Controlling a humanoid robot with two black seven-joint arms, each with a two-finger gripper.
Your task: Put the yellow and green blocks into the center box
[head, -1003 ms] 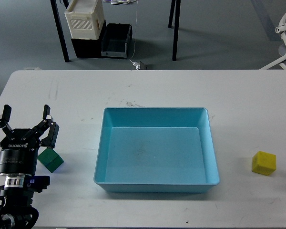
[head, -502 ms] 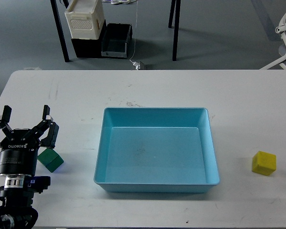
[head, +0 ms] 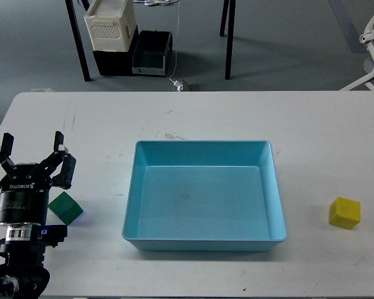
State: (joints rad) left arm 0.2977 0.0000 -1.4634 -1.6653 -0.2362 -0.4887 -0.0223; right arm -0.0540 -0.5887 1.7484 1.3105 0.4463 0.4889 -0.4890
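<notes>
A green block [head: 66, 208] lies on the white table at the left, partly behind my left gripper. My left gripper [head: 31, 151] is open, its fingers spread, standing just left of and above the green block, empty. A yellow block [head: 345, 212] lies on the table at the far right. The light blue box [head: 271, 187] sits in the middle of the table and holds nothing. My right gripper is out of view.
The white table [head: 206, 118] reaches to the far edge. Beyond it on the floor stand a white crate [head: 110, 25], a black bin [head: 153, 53], table legs and a chair base [head: 371, 56].
My left gripper has barely moved. The blocks and box have not moved.
</notes>
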